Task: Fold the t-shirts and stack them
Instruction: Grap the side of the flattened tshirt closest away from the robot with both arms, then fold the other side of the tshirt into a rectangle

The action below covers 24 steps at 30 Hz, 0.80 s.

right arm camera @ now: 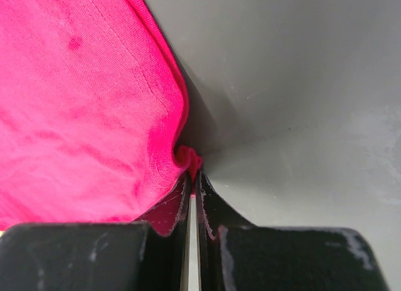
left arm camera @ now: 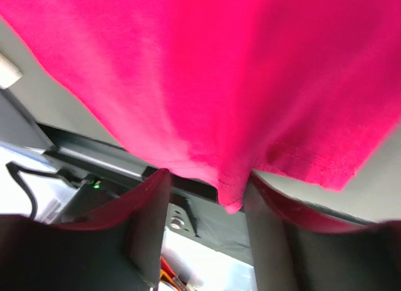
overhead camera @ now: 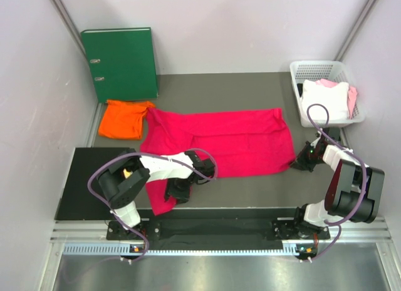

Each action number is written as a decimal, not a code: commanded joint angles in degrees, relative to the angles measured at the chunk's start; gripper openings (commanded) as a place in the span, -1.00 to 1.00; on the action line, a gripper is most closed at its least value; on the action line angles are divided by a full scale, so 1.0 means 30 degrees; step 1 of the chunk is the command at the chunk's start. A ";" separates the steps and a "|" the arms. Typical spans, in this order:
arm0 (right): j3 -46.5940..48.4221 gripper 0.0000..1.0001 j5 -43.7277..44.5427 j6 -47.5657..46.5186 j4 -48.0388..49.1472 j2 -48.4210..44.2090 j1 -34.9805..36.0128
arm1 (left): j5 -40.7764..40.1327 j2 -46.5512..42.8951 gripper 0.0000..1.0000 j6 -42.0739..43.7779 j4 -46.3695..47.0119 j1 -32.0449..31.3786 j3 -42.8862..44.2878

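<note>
Crimson-pink jersey fills both wrist views, near enough to show its fine knit and a stitched hem, which the top view cannot. The right wrist shows the right claw (right arm camera: 193,178) pinched tight on a small nub at the edge of the crimson-pink t-shirt (overhead camera: 219,144), with bare grey table (right arm camera: 301,84) beside it; the left wrist shows the left claw (left arm camera: 207,178) with its fingers (left arm camera: 150,222) apart and a fold of the shirt hanging down between them.

From above, the left arm (overhead camera: 156,166) bends low across the shirt's near left corner; the right arm (overhead camera: 341,172) reaches to its near right corner; the shirt lies spread wide and rumpled across the middle of the table. Just beside its far left end sits the orange t-shirt (overhead camera: 125,119), folded; behind that is a green ring binder (overhead camera: 120,62); at the far right stands a white mesh basket (overhead camera: 319,71) holding pale cloth (overhead camera: 326,97).
</note>
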 commanded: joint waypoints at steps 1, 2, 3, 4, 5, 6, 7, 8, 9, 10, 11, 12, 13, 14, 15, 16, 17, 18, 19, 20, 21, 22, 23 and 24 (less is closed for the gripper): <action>0.0086 -0.98 -0.0143 -0.0274 0.0302 -0.0314 0.0096 | -0.1583 0.1057 -0.23 -0.0229 0.2343 0.0598 -0.1070; 0.0086 -0.99 -0.0172 -0.0245 0.0302 -0.0314 0.0096 | -0.1612 0.1057 -0.80 -0.0199 0.2373 0.0628 -0.0953; 0.0086 -0.98 -0.0143 -0.0274 0.0302 -0.0343 0.0096 | -0.1612 0.1057 -1.00 -0.0170 0.2315 0.0629 -0.0865; 0.0086 -0.98 -0.0143 -0.0274 0.0302 -0.0314 0.0096 | -0.1670 0.1028 -1.00 -0.0169 0.2024 0.0658 -0.0806; 0.0144 -0.98 -0.0172 -0.0303 0.0273 -0.0314 0.0096 | -0.1641 0.0912 -1.00 -0.0198 0.1905 0.0629 -0.0748; 0.0173 -0.98 -0.0172 -0.0303 0.0185 -0.0314 0.0096 | -0.1641 0.0766 -1.00 -0.0286 0.1730 0.0629 -0.0718; 0.0203 -0.98 -0.0172 -0.0332 0.0127 -0.0372 0.0096 | -0.1670 0.0300 -1.00 -0.0402 0.1351 0.0629 -0.0689; 0.0319 -0.98 -0.0172 -0.0362 0.0097 -0.0488 0.0096 | -0.1758 0.0034 -1.00 -0.0491 0.1058 0.0629 -0.0544; 0.0349 -0.99 -0.0143 -0.0333 0.0010 -0.0547 0.0096 | -0.1874 -0.0200 -1.00 -0.0695 0.0794 0.0658 -0.0397; 0.0407 -0.99 -0.0172 -0.0333 -0.0020 -0.0635 0.0096 | -0.2050 -0.0638 -1.00 -0.0842 -0.0079 0.0658 -0.0193; 0.0466 -0.99 -0.0172 -0.0304 -0.0049 -0.0839 0.0096 | -0.2515 -0.0787 -1.00 -0.0988 -0.0552 0.0658 0.0331; 0.0496 -0.99 -0.0172 -0.0332 -0.0079 -0.0957 0.0096 | -0.2868 -0.0846 -1.00 -0.1222 -0.1021 0.0629 0.0656; 0.0525 -0.99 -0.0143 -0.0304 -0.0108 -0.1074 0.0096 | -0.3191 -0.0905 -1.00 -0.1340 -0.1634 0.0629 0.1036; 0.0496 -0.99 -0.0172 -0.0303 -0.0137 -0.1307 0.0125 | -0.3513 -0.0877 -1.00 -0.1428 -0.2569 0.0629 0.1823; 0.0467 -0.99 -0.0172 -0.0245 -0.0167 -0.1455 0.0125 | -0.4183 -0.0789 -1.00 -0.1603 -0.3071 0.0658 0.2266; 0.0409 -0.99 -0.0201 -0.0245 -0.0167 -0.1601 0.0125 | -0.4451 -0.0614 -1.00 -0.1634 -0.3453 0.0745 0.2676; 0.0292 -0.99 -0.0317 -0.0216 -0.0138 -0.1951 0.0125 | -0.4715 -0.0526 -1.00 -0.1692 -0.4095 0.0746 0.3522; 0.0233 -0.99 -0.0463 -0.0129 -0.0080 -0.2099 0.0125 | -0.5123 -0.0409 -1.00 -0.1722 -0.4305 0.0920 0.3907; 0.0145 -0.99 -0.0581 -0.0070 0.0037 -0.2246 0.0125 | -0.5273 -0.0147 -1.00 -0.1664 -0.4481 0.0980 0.4259; 0.0057 -0.99 -0.0756 -0.0069 0.0009 -0.2537 0.0154 | -0.5419 0.0001 -1.00 -0.1663 -0.4656 0.1096 0.4930; 0.0057 -0.99 -0.0816 0.0018 0.0067 -0.2714 0.0125 | -0.5682 0.0119 -1.00 -0.1605 -0.4977 0.1300 0.5226; 0.0086 -0.99 -0.0845 0.0019 0.0067 -0.2948 0.0125 | -0.5829 0.0381 -1.00 -0.1547 -0.5154 0.1418 0.5519; 0.0173 -0.99 -0.0904 0.0048 0.0067 -0.3037 0.0154 | -0.6005 0.0557 -1.00 -0.1546 -0.5388 0.1565 0.6044; 0.0261 -0.99 -0.0875 0.0106 0.0067 -0.3125 0.0154 | -0.6180 0.0791 -1.00 -0.1459 -0.5768 0.1856 0.6253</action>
